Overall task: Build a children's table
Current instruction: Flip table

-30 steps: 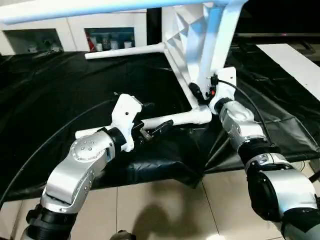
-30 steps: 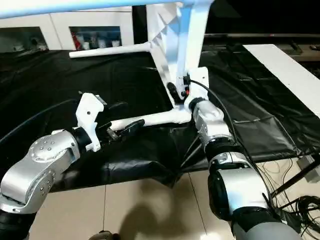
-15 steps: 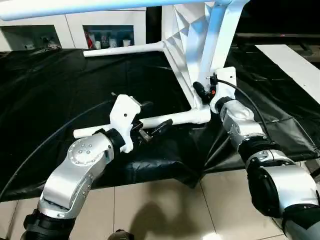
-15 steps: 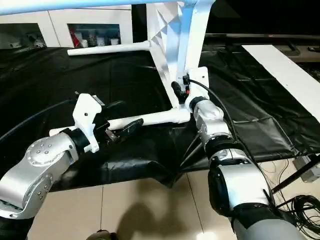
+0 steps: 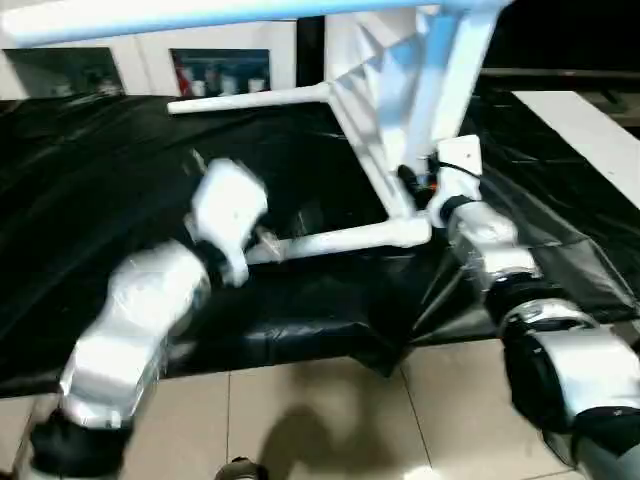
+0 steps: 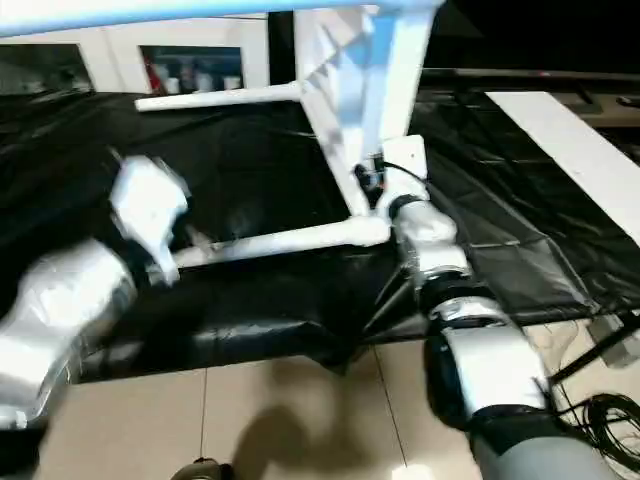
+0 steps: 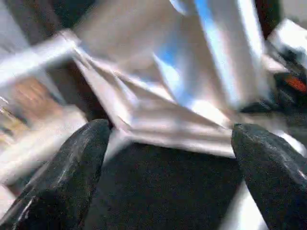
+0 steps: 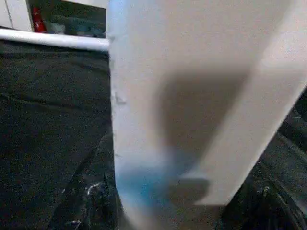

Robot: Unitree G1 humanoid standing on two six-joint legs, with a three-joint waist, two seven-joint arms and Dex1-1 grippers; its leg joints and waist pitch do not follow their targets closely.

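The children's table stands on its edge on black cloth, its ribbed tabletop tilted. One white leg points left from it, another leg runs across the top, and a lower leg lies along the cloth. My left gripper is open, with wide-apart fingers and nothing between them. It hovers just above the lower leg's free end. My right gripper is at the tabletop's lower rim, by the lower leg's socket. That rim stands right before the right wrist camera.
Black cloth covers the work surface and hangs over its front edge onto a tiled floor. A white cabinet with glass doors stands behind. A white board lies at the right. Cables lie on the floor.
My left arm has swung up and back from the lower leg, which it no longer straddles, and its fingers have spread wider. My right gripper stays at the tabletop's rim.
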